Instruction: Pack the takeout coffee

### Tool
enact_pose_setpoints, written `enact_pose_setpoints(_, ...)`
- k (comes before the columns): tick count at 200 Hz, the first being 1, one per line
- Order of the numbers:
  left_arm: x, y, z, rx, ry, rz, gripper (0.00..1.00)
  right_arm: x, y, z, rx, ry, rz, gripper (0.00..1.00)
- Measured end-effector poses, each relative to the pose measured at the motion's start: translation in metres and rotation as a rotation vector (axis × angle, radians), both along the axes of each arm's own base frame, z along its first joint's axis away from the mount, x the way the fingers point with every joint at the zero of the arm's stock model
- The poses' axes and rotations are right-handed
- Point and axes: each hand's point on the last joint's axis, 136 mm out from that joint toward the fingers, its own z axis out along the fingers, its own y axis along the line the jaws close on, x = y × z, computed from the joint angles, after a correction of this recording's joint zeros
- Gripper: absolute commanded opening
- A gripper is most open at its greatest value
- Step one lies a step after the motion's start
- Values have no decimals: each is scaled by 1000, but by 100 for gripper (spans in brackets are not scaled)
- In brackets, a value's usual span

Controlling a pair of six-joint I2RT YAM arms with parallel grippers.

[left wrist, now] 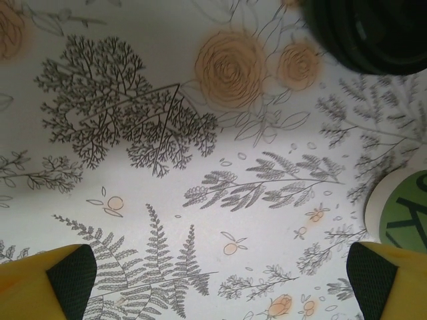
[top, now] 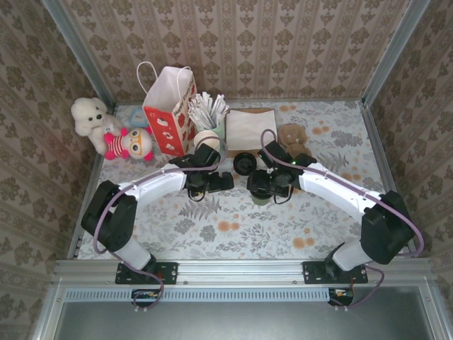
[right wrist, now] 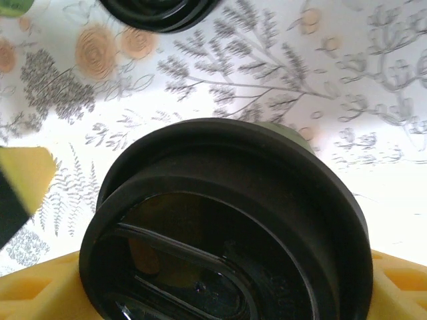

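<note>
The takeout coffee (top: 261,197), a dark green cup with a black lid (right wrist: 227,220), stands upright mid-table. My right gripper (top: 271,186) hangs over it with a jaw on each side. In the right wrist view the lid looms close below the camera. The left yellow finger (right wrist: 23,180) stands apart from the lid, with a strip of tablecloth between them; the other finger is partly hidden behind the lid. My left gripper (top: 219,182) is open just left of the cup, low over the cloth. Its two fingertips (left wrist: 67,280) are wide apart, with bare tablecloth between them.
A flat black lid (top: 244,162) (left wrist: 373,33) lies just behind the cup. Further back are a stack of cups (top: 207,139), a red-and-white paper bag (top: 170,110), a holder of white sticks (top: 209,108), a brown bag (top: 251,127) and plush toys (top: 92,117).
</note>
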Motion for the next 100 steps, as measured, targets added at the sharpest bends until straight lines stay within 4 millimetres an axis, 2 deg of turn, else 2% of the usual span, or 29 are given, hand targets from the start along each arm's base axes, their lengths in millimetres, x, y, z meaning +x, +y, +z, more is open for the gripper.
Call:
enact_pose_setpoints(24,8,-2,8,-17,-47,11,100,6,-24,-3,6,9,-47,74)
enact_pose_setpoints(46,17,-7,25,-41,-126,19,100,13,-50,-2,2,16,-96,73)
enact_pose_setpoints(81,29,-9,59,-83,-276,26,100,17,-105,7,-15,25,-195,73)
enact_pose_setpoints(100,34,-9,70,-118,-345,36,100,21,-136,10,-12,33,-267,73)
